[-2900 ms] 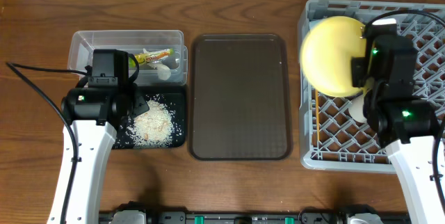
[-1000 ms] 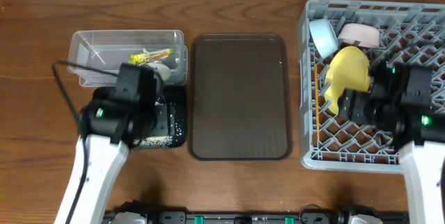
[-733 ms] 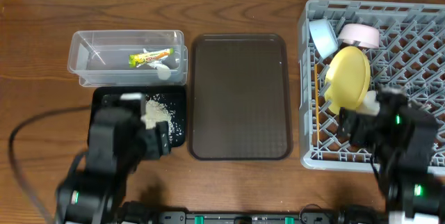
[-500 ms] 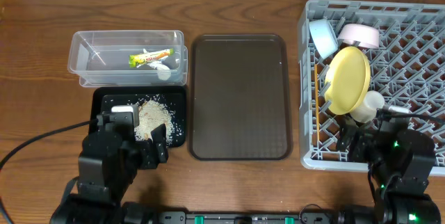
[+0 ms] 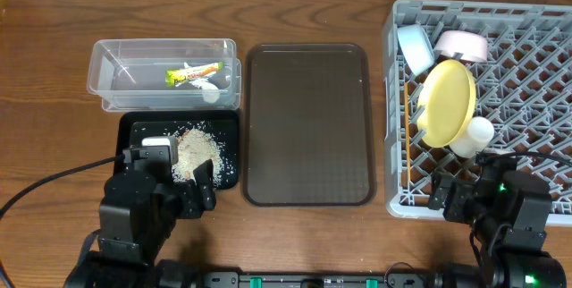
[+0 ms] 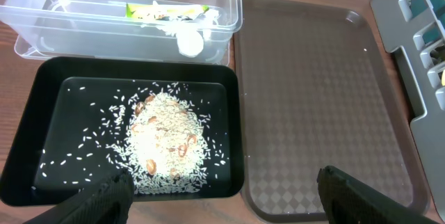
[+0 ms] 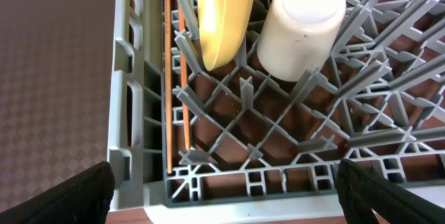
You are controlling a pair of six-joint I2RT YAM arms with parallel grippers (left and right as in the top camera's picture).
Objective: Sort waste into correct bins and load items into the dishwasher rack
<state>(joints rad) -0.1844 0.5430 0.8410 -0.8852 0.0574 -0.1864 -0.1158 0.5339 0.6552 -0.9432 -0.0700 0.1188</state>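
The snack wrapper (image 5: 194, 72) and crumpled paper (image 5: 211, 94) lie in the clear bin (image 5: 107, 78). Rice (image 5: 195, 149) is heaped in the black tray (image 5: 134, 136). In the dishwasher rack (image 5: 527, 100) stand the yellow plate (image 5: 447, 102), blue bowl (image 5: 415, 46), pink bowl (image 5: 461, 46), cup (image 5: 474, 133) and chopsticks (image 5: 407, 136). My left gripper (image 6: 226, 200) hangs open and empty over the black tray's near right corner. Over the rack's front rim (image 7: 278, 182), near the plate (image 7: 222, 15) and cup (image 7: 302, 26), my right gripper (image 7: 233, 200) is open and empty.
A large brown serving tray (image 5: 308, 124) lies between the bins and the rack, nothing on it. The rack's tall grey wall (image 6: 410, 29) rises at the brown tray's right edge. Bare wooden table (image 5: 45, 127) lies left of the bins.
Both arms have drawn back toward the table's front edge and both grippers have widened. The yellow plate now stands by itself in the rack, and the rice heap is uncovered.
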